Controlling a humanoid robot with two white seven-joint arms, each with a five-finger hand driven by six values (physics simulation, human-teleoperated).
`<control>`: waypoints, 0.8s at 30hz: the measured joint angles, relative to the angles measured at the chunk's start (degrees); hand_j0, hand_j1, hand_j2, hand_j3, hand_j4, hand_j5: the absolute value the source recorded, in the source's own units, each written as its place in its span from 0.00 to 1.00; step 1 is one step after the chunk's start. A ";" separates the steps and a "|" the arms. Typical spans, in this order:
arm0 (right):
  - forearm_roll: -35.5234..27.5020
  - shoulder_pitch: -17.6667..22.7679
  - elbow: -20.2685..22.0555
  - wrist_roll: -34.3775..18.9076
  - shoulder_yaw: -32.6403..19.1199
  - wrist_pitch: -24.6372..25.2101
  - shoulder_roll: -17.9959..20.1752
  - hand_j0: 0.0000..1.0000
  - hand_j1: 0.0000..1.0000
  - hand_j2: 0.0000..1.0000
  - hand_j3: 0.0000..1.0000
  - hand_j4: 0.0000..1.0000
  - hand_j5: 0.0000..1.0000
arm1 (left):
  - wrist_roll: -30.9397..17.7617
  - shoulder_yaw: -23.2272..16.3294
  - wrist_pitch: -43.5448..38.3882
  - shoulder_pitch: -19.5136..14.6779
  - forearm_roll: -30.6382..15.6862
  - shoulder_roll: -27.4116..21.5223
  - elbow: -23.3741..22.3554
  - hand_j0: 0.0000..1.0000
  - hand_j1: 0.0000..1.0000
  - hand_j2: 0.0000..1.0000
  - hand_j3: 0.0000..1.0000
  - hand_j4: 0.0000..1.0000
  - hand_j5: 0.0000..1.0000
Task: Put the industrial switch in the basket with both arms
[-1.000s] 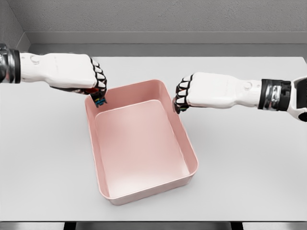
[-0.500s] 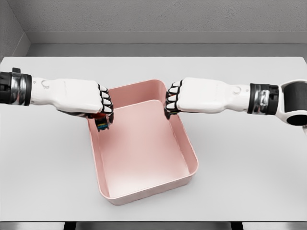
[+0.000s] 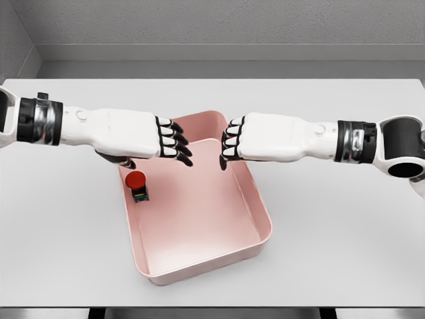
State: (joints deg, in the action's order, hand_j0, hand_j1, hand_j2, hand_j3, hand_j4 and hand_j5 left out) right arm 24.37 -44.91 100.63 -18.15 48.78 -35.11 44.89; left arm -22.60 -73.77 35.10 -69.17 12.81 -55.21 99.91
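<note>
Industrial switch (image 3: 137, 185) now released into pink basket (image 3: 199, 272), left hand (image 3: 163, 138) newly spread, right hand (image 3: 242, 139) still curled.

A light grey table (image 3: 345, 226) fills most of the frame, its front edge running along the bottom. Behind it, across the top of the frame, stands a darker grey textured wall (image 3: 219, 23).

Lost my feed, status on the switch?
Left hand open, right hand curled, empty. Industrial switch inside pink basket, left wall. Nothing obstructing.
</note>
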 measured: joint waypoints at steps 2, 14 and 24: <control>-0.01 -0.18 0.01 -0.02 -0.11 0.00 0.03 0.51 0.51 0.51 0.51 0.51 0.51 | 0.03 0.20 0.00 -0.35 -1.09 -1.44 -0.08 1.00 1.00 1.00 1.00 1.00 1.00; 0.03 -0.70 0.00 -0.14 -0.28 0.00 -1.04 0.57 0.57 0.57 0.57 0.57 0.57 | 0.15 0.27 0.02 2.46 -18.15 -12.21 -12.46 1.00 1.00 1.00 1.00 1.00 1.00; 0.03 -0.79 0.00 -0.39 0.09 0.01 -4.04 0.65 0.65 0.65 0.65 0.65 0.65 | 0.13 -0.06 0.02 5.27 -20.24 -11.66 -14.22 1.00 1.00 1.00 1.00 1.00 1.00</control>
State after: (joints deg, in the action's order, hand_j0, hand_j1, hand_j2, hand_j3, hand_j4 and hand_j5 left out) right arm 24.40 -45.70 100.63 -18.53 48.87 -35.10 40.86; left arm -22.47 -73.83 35.11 -63.90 -7.43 -66.87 85.69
